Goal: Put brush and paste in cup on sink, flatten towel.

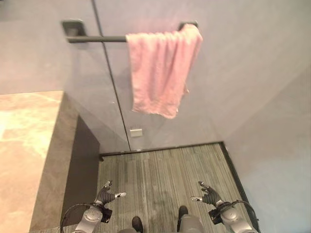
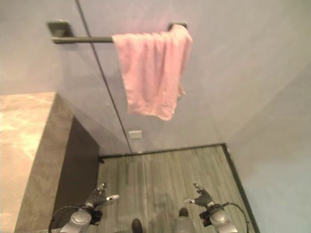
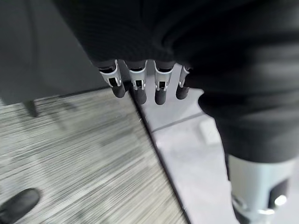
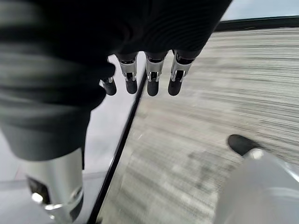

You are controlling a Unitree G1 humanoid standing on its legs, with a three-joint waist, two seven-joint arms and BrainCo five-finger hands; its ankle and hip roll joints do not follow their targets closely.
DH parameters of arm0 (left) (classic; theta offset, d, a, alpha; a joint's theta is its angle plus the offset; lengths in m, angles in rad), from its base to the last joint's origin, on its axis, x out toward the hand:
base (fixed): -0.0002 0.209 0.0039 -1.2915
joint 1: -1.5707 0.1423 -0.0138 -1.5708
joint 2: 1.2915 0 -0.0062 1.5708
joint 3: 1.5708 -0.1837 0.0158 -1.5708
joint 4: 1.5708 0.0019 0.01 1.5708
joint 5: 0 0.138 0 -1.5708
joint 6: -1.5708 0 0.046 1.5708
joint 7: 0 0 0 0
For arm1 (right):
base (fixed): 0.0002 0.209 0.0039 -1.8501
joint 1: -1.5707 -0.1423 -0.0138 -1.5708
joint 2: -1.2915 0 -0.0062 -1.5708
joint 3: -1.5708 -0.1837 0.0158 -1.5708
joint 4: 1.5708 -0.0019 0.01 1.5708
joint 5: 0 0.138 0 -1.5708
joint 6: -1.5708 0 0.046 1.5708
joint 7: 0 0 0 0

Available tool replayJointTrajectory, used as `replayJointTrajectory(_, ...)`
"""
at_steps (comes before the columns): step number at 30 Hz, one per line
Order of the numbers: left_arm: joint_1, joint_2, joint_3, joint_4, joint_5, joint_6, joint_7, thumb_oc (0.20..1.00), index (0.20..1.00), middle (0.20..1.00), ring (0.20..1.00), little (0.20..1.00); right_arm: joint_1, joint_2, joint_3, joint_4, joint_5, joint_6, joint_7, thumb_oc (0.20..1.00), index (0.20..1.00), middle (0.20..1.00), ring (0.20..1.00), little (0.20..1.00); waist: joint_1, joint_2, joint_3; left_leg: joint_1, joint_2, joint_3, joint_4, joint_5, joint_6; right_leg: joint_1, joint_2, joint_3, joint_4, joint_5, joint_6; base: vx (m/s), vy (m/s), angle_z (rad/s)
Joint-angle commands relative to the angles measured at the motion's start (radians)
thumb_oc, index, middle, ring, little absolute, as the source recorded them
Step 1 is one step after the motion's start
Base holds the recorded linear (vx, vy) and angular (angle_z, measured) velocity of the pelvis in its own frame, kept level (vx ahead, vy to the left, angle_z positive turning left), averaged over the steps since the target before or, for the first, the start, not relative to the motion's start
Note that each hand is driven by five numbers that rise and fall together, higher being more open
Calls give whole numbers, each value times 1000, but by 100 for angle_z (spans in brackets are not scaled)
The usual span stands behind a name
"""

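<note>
The pink towel (image 1: 163,73) hangs bunched at the right end of the rail (image 1: 97,39). Soft and light, it should spread by its lower corners. The left hand (image 1: 106,195) and right hand (image 1: 209,195) hang low, fingers relaxed, empty.

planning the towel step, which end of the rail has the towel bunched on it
The rail's right end: the pink towel hangs bunched against the right bracket, while the bar toward the left bracket is bare.
</note>
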Motion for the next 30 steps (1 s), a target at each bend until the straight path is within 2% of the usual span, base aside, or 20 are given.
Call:
replayJointTrajectory(1,-33,-14,0,8,30,-16,-7,1000,1000,1000,1000,1000,-9,-21,6,-6,9,-22,-2,1000,1000,1000,1000,1000,-24,7,9,-12,-66,-85,57,15,-42,29,98,-53,-179,93,6,158,5,6)
replayJointTrajectory(2,-34,-14,0,8,29,-16,-7,1000,1000,1000,1000,1000,-9,-21,6,-5,9,-22,-2,1000,1000,1000,1000,1000,-27,10,11,-9,-64,-88,55,15,-43,33,99,-57,-180,92,6,215,-11,24)
replayJointTrajectory(4,-48,-16,-13,8,33,-13,-9,1000,1000,1000,1000,1000,-6,-29,19,-24,-4,-20,-2,1000,1000,1000,1000,1000,-45,2,35,35,-77,-147,40,5,-48,-16,105,-28,-243,138,24,233,-19,47)
replayJointTrajectory(6,-48,-17,-12,8,33,-13,-9,1000,1000,1000,1000,1000,-6,-30,19,-24,-4,-20,-2,1000,1000,1000,1000,1000,-47,5,37,39,-74,-150,40,3,-49,-12,107,-31,-244,137,24,184,-34,84)
replayJointTrajectory(7,-66,-27,-18,30,33,-15,-10,1000,1000,1000,1000,1000,11,-46,9,-34,-9,-17,-2,1000,1000,1000,1000,1000,-85,1,47,77,-86,-215,69,-21,-57,-32,129,61,-262,159,31,373,-87,92)
replayJointTrajectory(12,-71,-41,-36,51,49,-16,-15,1000,1000,1000,1000,1000,32,-69,5,-34,-25,-16,6,1000,1000,1000,1000,1000,-98,5,19,95,-86,-257,97,-30,-74,4,156,86,-252,144,8,243,-95,82)
replayJointTrajectory(14,-74,-52,-30,64,20,-13,-18,1000,1000,1000,1000,1000,34,-84,-2,-71,-12,-19,9,1000,1000,1000,1000,1000,-100,16,8,75,-76,-271,187,9,-118,34,165,69,-260,128,-13,267,-144,6)
replayJointTrajectory(15,-74,-53,-30,64,20,-13,-18,1000,1000,1000,1000,1000,34,-85,-2,-72,-12,-18,9,1000,1000,1000,1000,1000,-102,17,8,74,-76,-273,190,8,-119,35,164,67,-261,128,-13,212,-135,19)
replayJointTrajectory(16,-77,-54,-30,64,16,-12,-17,1000,1000,1000,1000,1000,33,-93,3,-101,-18,-22,12,1000,1000,1000,1000,1000,-101,17,7,60,-68,-263,244,38,-138,53,165,61,-268,120,-23,133,-110,20)
replayJointTrajectory(18,-88,-59,-33,60,9,-12,-13,1000,1000,1000,1000,1000,24,-107,16,-140,-28,-23,7,1000,1000,1000,1000,1000,-92,9,16,-14,-57,-249,400,102,-187,95,158,45,-285,108,-43,150,-152,37)
replayJointTrajectory(19,-104,-58,-40,55,9,-11,-2,1000,1000,1000,1000,1000,7,-121,39,-182,-44,-25,3,1000,1000,1000,1000,1000,-79,-6,34,-65,-55,-237,500,126,-197,120,152,40,-278,86,-61,122,-131,38)
replayJointTrajectory(21,-109,-56,-43,48,11,-10,2,1000,1000,1000,1000,1000,0,-125,47,-196,-52,-25,-2,1000,1000,1000,1000,1000,-75,-8,43,-89,-42,-218,502,118,-186,128,150,41,-270,72,-65,89,-63,4)
replayJointTrajectory(22,-118,-55,-52,47,16,-10,7,1000,1000,1000,1000,1000,-2,-126,57,-203,-62,-31,-8,1000,1000,1000,1000,1000,-82,-13,42,-114,12,-162,447,109,-166,135,137,30,-268,60,-62,122,4,-12)
replayJointTrajectory(24,-134,-56,-66,48,37,-10,12,1000,1000,1000,1000,1000,0,-132,63,-219,-86,-29,-15,1000,1000,1000,1000,1000,-78,-20,37,-141,99,-74,322,50,-137,164,111,18,-273,33,-48,170,53,32)
replayJointTrajectory(25,-139,-55,-74,47,45,-13,17,1000,1000,1000,1000,1000,0,-137,65,-228,-97,-27,-16,1000,1000,1000,1000,1000,-72,-18,35,-147,107,-75,265,41,-137,170,103,19,-276,24,-41,221,201,68)
replayJointTrajectory(26,-138,-52,-82,49,48,-20,30,1000,1000,1000,1000,1000,0,-135,70,-219,-112,-29,-21,1000,1000,1000,1000,1000,-62,3,28,-174,115,-127,135,95,-157,183,97,32,-284,10,-28,290,293,57)
replayJointTrajectory(27,-135,-57,-88,47,49,-16,37,1000,1000,1000,1000,1000,-3,-132,75,-190,-127,-24,-18,1000,1000,1000,1000,1000,-49,18,29,-191,106,-176,113,130,-166,196,87,47,-281,8,-23,233,256,-38)
replayJointTrajectory(28,-135,-57,-88,47,48,-16,37,1000,1000,1000,1000,1000,-4,-131,75,-188,-127,-25,-18,1000,1000,1000,1000,1000,-49,18,30,-191,106,-177,116,128,-166,197,87,46,-281,7,-23,204,350,-81)
replayJointTrajectory(29,-116,-46,-89,28,54,-20,21,1000,1000,1000,1000,1000,-4,-118,77,-188,-133,-22,-10,1000,1000,1000,1000,1000,-55,17,34,-172,71,-177,123,99,-153,195,74,76,-259,12,-8,124,322,-85)
replayJointTrajectory(30,-108,-42,-88,26,57,-20,19,1000,1000,1000,1000,1000,1,-111,72,-194,-131,-21,-3,1000,1000,1000,1000,1000,-55,13,29,-168,58,-169,125,89,-144,194,65,90,-257,19,1,178,531,-66)
